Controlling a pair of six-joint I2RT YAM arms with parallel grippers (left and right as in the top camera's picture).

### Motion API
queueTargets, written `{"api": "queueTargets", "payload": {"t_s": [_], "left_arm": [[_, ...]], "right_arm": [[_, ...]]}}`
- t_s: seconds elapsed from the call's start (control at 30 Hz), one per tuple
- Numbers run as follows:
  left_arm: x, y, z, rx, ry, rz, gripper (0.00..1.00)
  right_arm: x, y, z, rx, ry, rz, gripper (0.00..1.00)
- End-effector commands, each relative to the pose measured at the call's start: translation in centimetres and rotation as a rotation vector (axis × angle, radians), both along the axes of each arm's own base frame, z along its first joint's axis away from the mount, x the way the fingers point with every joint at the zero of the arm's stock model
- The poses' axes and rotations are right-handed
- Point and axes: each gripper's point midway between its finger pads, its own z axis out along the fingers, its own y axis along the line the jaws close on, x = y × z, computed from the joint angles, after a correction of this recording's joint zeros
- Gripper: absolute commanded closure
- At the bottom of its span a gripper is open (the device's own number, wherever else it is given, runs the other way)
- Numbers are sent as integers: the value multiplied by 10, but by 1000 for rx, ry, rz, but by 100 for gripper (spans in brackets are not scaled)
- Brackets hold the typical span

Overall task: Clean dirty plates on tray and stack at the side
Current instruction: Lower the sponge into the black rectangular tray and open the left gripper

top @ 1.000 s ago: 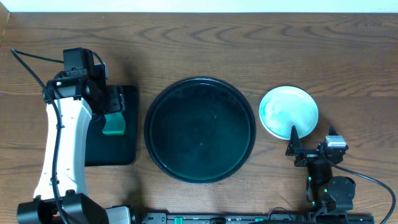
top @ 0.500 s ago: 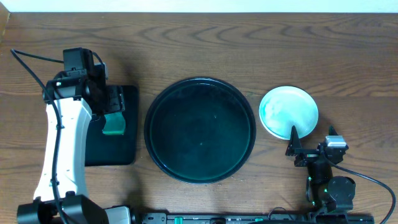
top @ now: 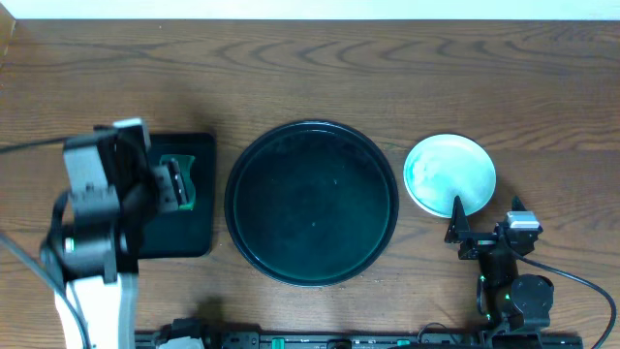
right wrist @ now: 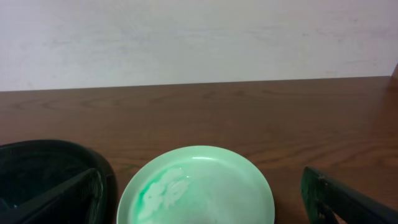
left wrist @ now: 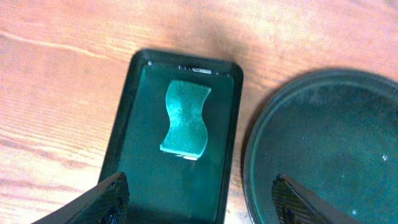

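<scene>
My left end effector (left wrist: pixel 199 200) has risen from the cloth (left wrist: pixel 185 118) and hangs spread above it; my right end effector (right wrist: pixel 199 202), likewise spread, faces the plate (right wrist: pixel 205 177) beside the tray (top: pixel 234 208).

Open wood runs along the far edge of the table (top: pixel 310 68). The round tray (top: pixel 312 208) blocks the centre, the plate (top: pixel 449 174) the right side, the rectangular tray (top: pixel 189 231) the left.

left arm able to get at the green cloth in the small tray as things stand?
Probably yes. The left gripper hangs open over the green cloth, which lies alone and uncovered in the rectangular black tray; nothing visible sits between them.
</scene>
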Motion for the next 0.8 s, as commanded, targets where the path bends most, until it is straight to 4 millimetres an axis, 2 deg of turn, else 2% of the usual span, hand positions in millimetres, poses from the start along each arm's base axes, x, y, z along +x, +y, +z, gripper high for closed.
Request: {"api": "queueTargets", "payload": {"t_s": [0.0, 0.2, 0.43, 0.57, 0.77], "left_arm": [[-9, -2, 2, 17, -90, -10, 26], [-1, -8, 9, 39, -358, -43, 26], [5, -17, 4, 93, -650, -89, 26], [1, -19, -8, 116, -767, -92, 26], [-9, -21, -37, 154, -845, -110, 26]], "right_arm": [[0, -1, -1, -12, -2, -1, 1], [0, -1, -1, -12, -1, -1, 1], [0, -1, -1, -12, -1, -1, 1], [0, -1, -1, -12, -2, -1, 1], [0, -1, -1, -12, -1, -1, 1]]}}
